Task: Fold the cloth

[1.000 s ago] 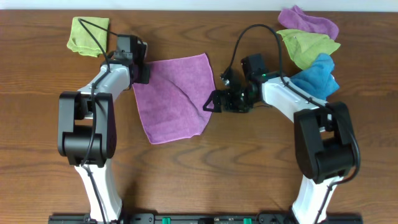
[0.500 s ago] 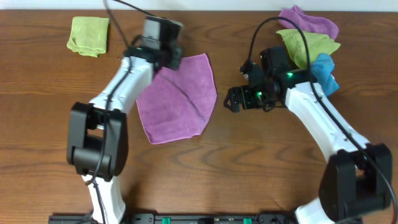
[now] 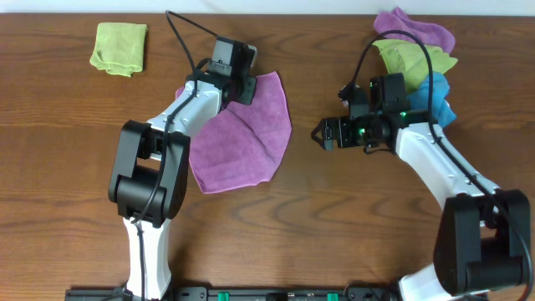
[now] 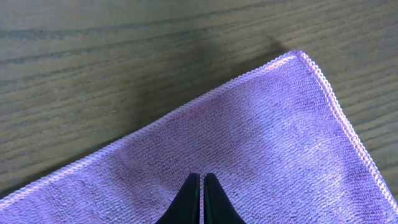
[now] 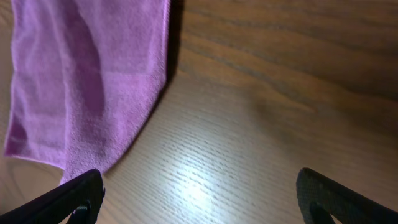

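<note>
The mauve cloth lies creased, its thin hem showing. The left gripper is shut over its top, and the right gripper gapes empty beside it.

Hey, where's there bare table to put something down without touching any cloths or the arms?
Widest bare wood on the table: the near strip, bordered by the mauve cloth, left arm and right arm. Also the left edge, nearer than the lone lime-green cloth. Crowded: far right corner, where a violet cloth, second lime-green cloth and blue cloth pile up.
</note>
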You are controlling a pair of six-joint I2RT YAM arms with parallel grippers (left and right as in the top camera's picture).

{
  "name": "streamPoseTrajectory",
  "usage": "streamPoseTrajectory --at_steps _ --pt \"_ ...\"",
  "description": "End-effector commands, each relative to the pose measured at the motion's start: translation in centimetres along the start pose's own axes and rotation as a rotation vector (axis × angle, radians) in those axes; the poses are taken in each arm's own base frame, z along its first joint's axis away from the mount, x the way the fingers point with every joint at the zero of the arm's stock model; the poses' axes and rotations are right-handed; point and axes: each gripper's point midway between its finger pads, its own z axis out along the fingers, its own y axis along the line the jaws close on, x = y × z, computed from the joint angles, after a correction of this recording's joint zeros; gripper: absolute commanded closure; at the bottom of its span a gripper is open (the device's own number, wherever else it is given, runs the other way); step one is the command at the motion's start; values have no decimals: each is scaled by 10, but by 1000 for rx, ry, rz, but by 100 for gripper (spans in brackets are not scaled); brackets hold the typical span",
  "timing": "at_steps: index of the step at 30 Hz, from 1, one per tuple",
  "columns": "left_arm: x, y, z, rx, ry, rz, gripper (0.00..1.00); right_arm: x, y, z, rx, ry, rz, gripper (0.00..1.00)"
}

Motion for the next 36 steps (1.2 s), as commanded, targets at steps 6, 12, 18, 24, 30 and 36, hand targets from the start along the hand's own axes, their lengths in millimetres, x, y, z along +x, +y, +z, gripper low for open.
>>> streamPoseTrajectory --at_steps 6,12,18,24,30,36 --pt "11 -1 6 12 39 -20 94 -29 9 7 -77 -112 18 1" --pt "20 3 15 7 63 -26 94 -45 18 33 -198 -156 62 1" --pt "32 6 26 4 92 -33 95 -39 37 66 -276 -129 78 1" --pt "38 8 33 3 107 -35 94 -24 61 94 -313 -79 65 1" --pt "53 9 46 3 142 -40 94 -7 68 111 -314 -27 64 1" --pt "59 11 51 2 155 -43 94 1 67 119 -321 3 92 1"
